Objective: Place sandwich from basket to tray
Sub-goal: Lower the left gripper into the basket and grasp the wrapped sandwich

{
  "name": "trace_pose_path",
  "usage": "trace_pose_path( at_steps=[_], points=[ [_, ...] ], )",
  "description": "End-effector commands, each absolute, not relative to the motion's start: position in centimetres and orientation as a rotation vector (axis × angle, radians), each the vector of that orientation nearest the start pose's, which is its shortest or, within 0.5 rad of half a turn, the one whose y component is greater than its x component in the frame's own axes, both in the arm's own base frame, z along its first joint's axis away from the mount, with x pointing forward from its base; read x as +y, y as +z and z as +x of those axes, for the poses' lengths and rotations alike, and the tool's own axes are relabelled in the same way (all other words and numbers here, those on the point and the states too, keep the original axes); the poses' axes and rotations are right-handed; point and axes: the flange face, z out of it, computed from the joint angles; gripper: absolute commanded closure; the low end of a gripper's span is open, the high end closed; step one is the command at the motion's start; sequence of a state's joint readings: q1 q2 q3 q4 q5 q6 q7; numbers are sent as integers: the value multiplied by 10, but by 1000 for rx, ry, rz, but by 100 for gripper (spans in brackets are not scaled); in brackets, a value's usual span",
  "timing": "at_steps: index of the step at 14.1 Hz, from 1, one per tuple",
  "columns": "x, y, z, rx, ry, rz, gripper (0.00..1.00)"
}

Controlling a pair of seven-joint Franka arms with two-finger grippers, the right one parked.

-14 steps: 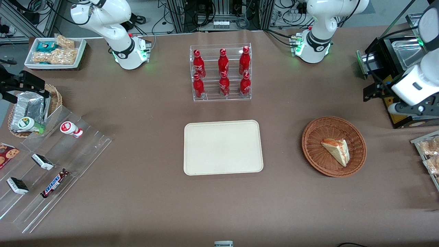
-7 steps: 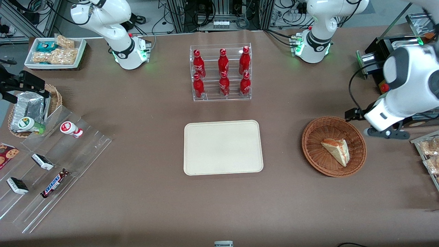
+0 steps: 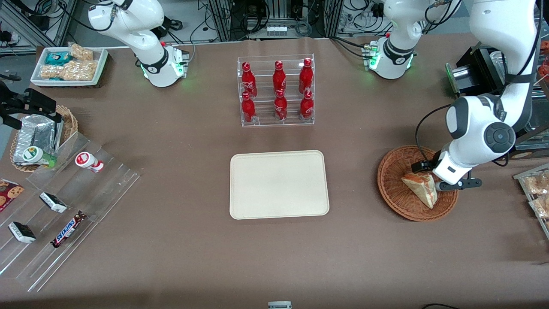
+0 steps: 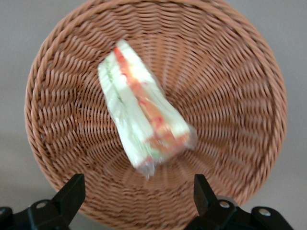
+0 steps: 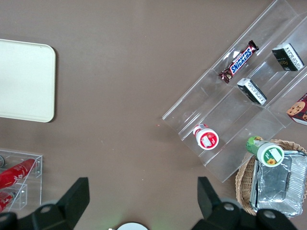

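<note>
Gripper (image 4: pixel 136 203) hangs over the basket (image 3: pixel 392 189), fingers spread wide with nothing between them, black fingertips (image 4: pixel 72 194) straddling the sandwich's wide end from above, not touching it. Sandwich (image 3: pixel 421 187) lies flat in the basket: triangular wedge, pale bread, red-orange and light green layers, glossy clear wrap. Basket is round, shallow, reddish-brown woven wicker, ribs radiating from the centre; sandwich is the only thing in it. Tray (image 3: pixel 279 184) sits mid-table, well apart from the basket toward the parked arm's end: flat cream plastic, rounded corners, low rim, bare. Clear acrylic rack (image 3: pixel 276 91) farther from the front camera than the tray holds six red bottles. Toward the parked arm's end, clear stepped shelf (image 3: pixel 68 206) carries snack bars and a small bottle; tan wicker basket (image 3: pixel 68 122) holds a foil packet.
</note>
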State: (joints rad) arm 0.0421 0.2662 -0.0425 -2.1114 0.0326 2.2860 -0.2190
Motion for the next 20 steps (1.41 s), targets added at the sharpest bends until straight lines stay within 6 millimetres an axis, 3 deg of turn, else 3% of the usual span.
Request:
trace_pose_path(
  at_steps=[1,4,8,10,11,12,15,17,20],
  points=[
    [1,283,591,-677,75,-3044,0],
    [2,277,606,-948,35,-2979,0],
    [1,259,604,-1027,46,-2951,2],
    [1,259,604,-1144,44,-2905,58],
    [1,258,604,-1155,48,-2900,77],
    [-1,261,603,-1146,51,-2903,89],
    [-14,301,613,-1127,101,-2899,92],
    [-62,336,626,-1016,163,-2918,92],
    [-141,353,625,-826,154,-2976,92]
  ],
)
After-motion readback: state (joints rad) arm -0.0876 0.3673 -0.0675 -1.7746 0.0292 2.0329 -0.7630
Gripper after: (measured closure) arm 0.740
